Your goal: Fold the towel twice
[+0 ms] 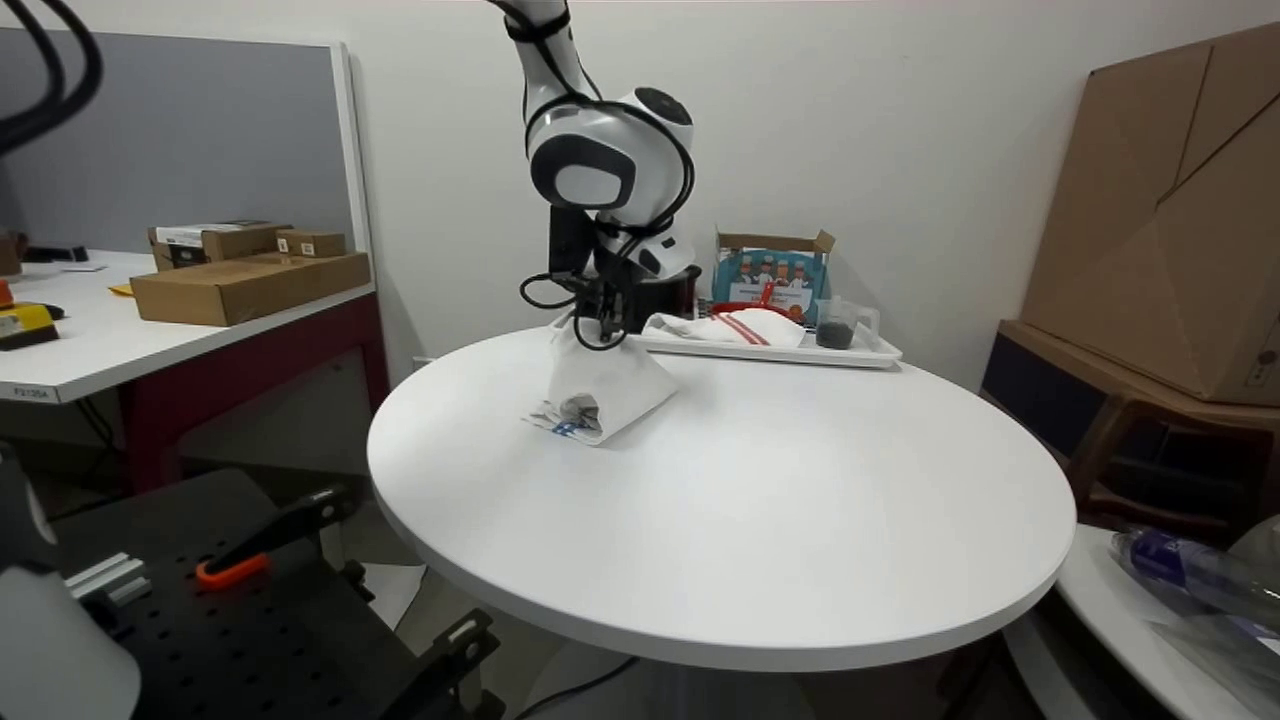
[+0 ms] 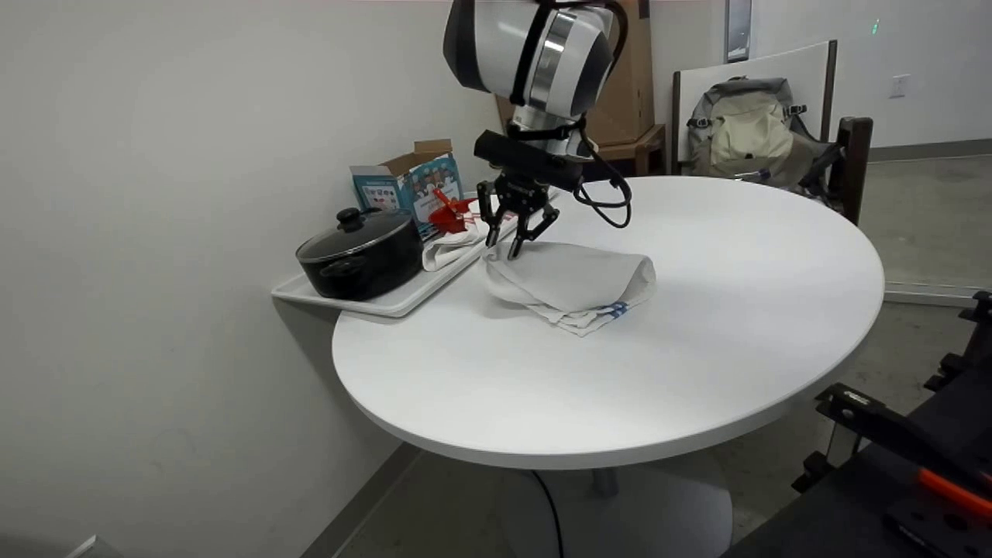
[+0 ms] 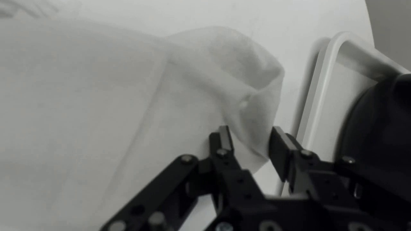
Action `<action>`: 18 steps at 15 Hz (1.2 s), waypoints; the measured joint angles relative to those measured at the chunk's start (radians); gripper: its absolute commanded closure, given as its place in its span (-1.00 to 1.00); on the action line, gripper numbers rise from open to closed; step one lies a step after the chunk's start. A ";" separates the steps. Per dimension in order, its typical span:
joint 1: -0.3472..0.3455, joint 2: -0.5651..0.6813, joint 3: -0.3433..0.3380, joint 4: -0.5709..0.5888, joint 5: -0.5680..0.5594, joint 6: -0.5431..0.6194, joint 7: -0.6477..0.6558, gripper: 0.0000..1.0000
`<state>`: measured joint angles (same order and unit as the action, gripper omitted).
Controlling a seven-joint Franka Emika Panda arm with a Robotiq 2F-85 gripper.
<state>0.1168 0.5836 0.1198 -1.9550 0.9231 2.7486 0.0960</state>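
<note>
The white towel (image 1: 615, 380) lies on the round white table, with layers and a blue-marked corner showing toward the table's middle. It also shows in an exterior view (image 2: 577, 275), with its rounded far end bulging. In the wrist view the towel (image 3: 106, 96) fills the left, with a crumpled, raised edge near the tray. My gripper (image 3: 250, 138) is open, and its fingers stand apart on either side of that towel edge. In an exterior view the gripper (image 2: 502, 246) points down at the towel's tray-side end. Whether the fingers touch the cloth I cannot tell.
A white tray (image 2: 403, 298) sits at the table's wall side, close to the gripper. It holds a black lidded pot (image 2: 360, 260), a red-striped cloth (image 1: 745, 326), a red item (image 2: 451, 213), a blue box (image 2: 426, 186) and a clear cup (image 1: 836, 325).
</note>
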 measured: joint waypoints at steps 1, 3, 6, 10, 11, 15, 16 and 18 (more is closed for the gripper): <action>-0.008 0.001 0.001 -0.005 0.005 0.015 0.000 -0.52; -0.031 0.000 0.004 -0.014 0.022 0.044 -0.001 -0.82; -0.064 -0.010 0.008 -0.030 0.067 0.068 -0.022 -1.00; -0.098 -0.068 0.020 -0.086 0.041 -0.047 -0.094 -1.00; -0.099 -0.095 0.015 -0.116 0.007 -0.099 -0.095 -1.00; -0.098 -0.226 0.002 -0.267 -0.141 -0.287 -0.095 -1.00; -0.098 -0.261 -0.004 -0.305 -0.187 -0.334 -0.095 -1.00; -0.098 -0.333 -0.025 -0.373 -0.301 -0.427 -0.093 -1.00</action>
<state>0.0186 0.2507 0.0945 -2.3280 0.6226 2.3216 0.0028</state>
